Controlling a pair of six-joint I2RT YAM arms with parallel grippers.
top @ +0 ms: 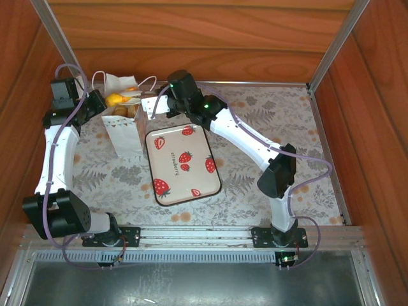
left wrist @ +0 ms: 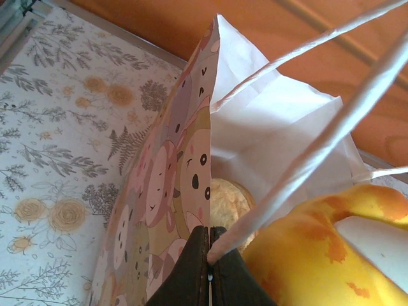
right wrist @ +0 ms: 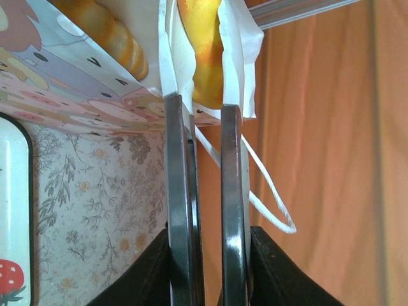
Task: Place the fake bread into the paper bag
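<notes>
The left gripper has its fingers closed on the rim and cord handle of the paper bag, which stands at the table's far left. Inside sits the fake bread, except one yellow piece held over the mouth. The right gripper is at the bag's right rim, fingers narrowly parted, holding that yellow piece. The tray lies bare, so loading looks nearly finished.

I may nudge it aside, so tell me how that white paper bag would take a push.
The paper bag probably crumples under a push: its thin walls bow. Tall, it may tip. The left hand pinching its cord likely steadies it.
</notes>
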